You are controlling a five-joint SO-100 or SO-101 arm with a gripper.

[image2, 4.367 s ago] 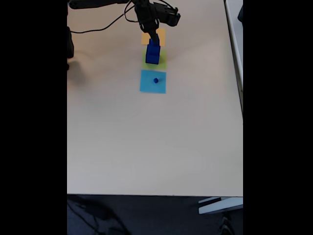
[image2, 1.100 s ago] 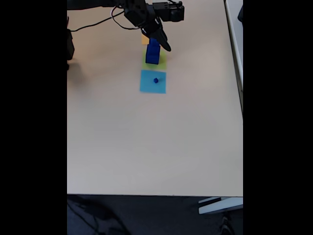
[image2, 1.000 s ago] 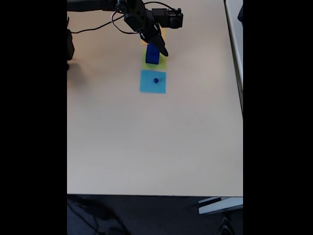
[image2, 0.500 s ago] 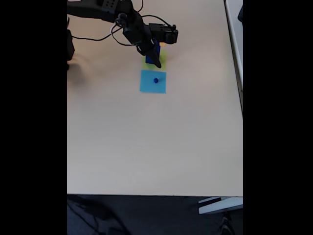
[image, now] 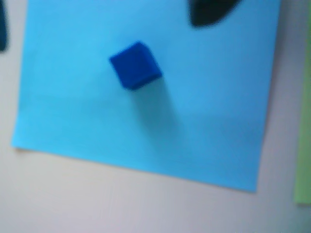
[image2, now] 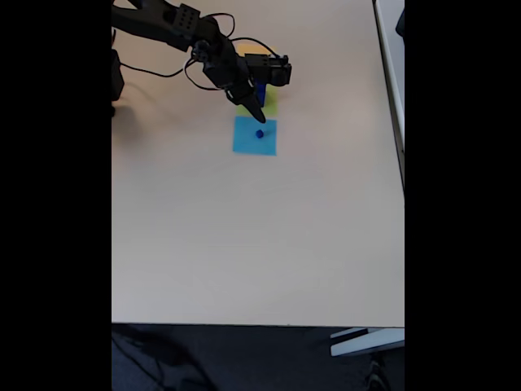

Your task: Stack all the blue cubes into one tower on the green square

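small blue cube (image: 135, 65) sits corner-on, no long axis, on light-blue square (image: 146, 97); gripper (image2: 259, 120) above it, wide apart, holding nothing.

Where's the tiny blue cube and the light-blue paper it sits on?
Small dark-blue solid cube (image: 135, 65): wrist view, on its top face.
Flat light-blue paper square (image: 204, 126): wrist view, on a bare part right of the cube.
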